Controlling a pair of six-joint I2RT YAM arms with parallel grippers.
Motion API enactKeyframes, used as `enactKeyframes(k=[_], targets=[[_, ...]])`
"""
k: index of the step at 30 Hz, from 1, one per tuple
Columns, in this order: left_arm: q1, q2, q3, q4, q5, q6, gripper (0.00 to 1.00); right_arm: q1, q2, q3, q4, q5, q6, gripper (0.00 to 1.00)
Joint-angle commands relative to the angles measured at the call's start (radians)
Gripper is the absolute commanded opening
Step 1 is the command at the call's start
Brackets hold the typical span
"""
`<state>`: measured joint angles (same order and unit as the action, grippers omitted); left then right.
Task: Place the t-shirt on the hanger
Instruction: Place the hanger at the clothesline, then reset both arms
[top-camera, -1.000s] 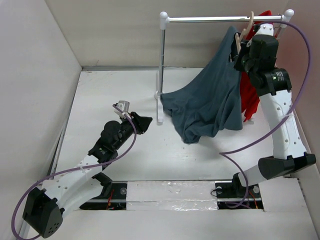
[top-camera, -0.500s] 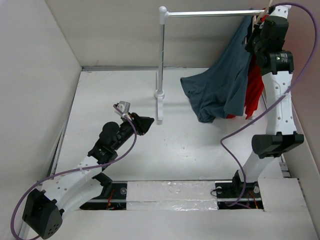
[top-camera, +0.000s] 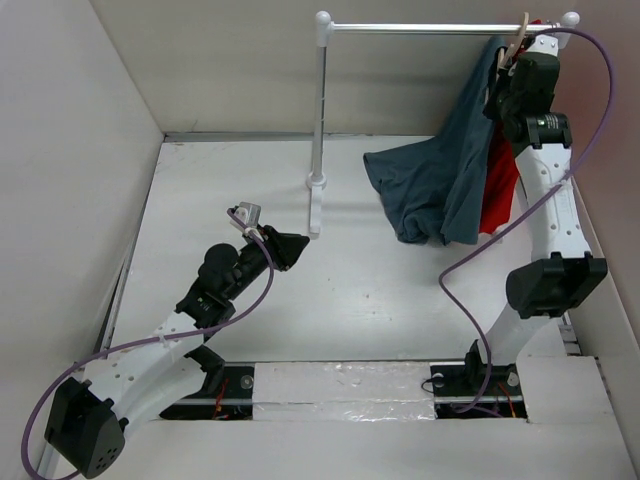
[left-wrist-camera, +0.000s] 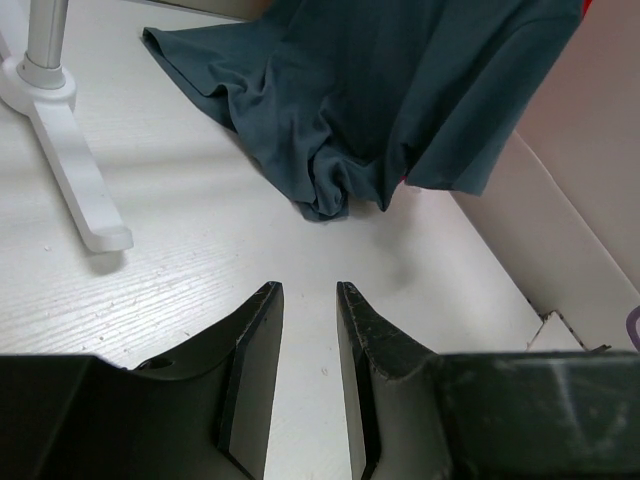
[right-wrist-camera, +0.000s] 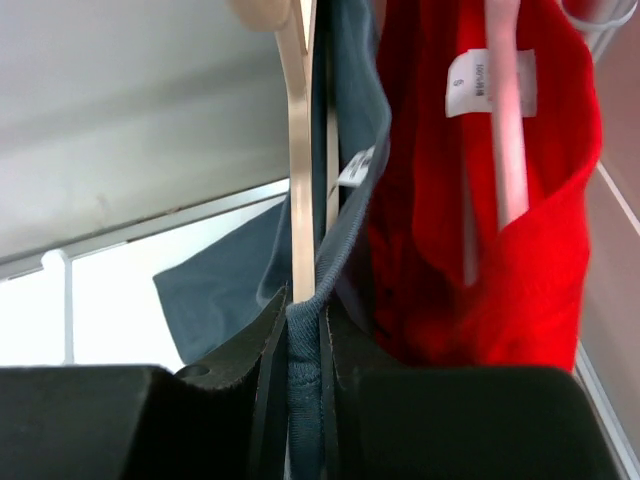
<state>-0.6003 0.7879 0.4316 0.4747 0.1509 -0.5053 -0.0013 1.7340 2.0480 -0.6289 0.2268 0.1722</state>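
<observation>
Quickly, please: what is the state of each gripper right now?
Left gripper: open, holding nothing.
Right gripper: closed on the t-shirt.

White, faintly grained surface, enclosed by pale walls on the left, rear and right. The white foot of the rail stand sits on it at centre rear. The bunched lower folds of the blue-grey t-shirt rest on it to the right, apart from the foot.

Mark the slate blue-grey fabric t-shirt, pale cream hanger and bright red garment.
slate blue-grey fabric t-shirt (top-camera: 440, 180), top external view, hanging body panel
pale cream hanger (right-wrist-camera: 297, 150), right wrist view, edge of its arm
bright red garment (right-wrist-camera: 550, 250), right wrist view, front fabric
</observation>
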Motion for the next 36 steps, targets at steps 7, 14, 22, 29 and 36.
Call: enactKeyframes(k=[7,14,22,29,36], targets=[[-0.001,-0.012,-0.011,0.055,0.010,0.002,0.25,-0.028,-0.142,-0.210,0.219,-0.035,0.029,0.00],[-0.001,-0.032,-0.013,0.039,-0.011,-0.002,0.26,-0.019,-0.300,-0.353,0.291,-0.060,0.088,0.59],[-0.001,-0.076,-0.025,0.027,-0.047,-0.009,0.32,0.157,-0.687,-0.642,0.432,-0.047,0.125,1.00],[-0.001,-0.169,-0.056,0.018,-0.126,-0.030,0.37,0.289,-1.075,-1.018,0.564,-0.291,0.207,1.00],[-0.001,-0.421,-0.137,0.013,-0.261,-0.038,0.37,0.408,-1.336,-1.315,0.560,-0.543,0.269,1.00]])
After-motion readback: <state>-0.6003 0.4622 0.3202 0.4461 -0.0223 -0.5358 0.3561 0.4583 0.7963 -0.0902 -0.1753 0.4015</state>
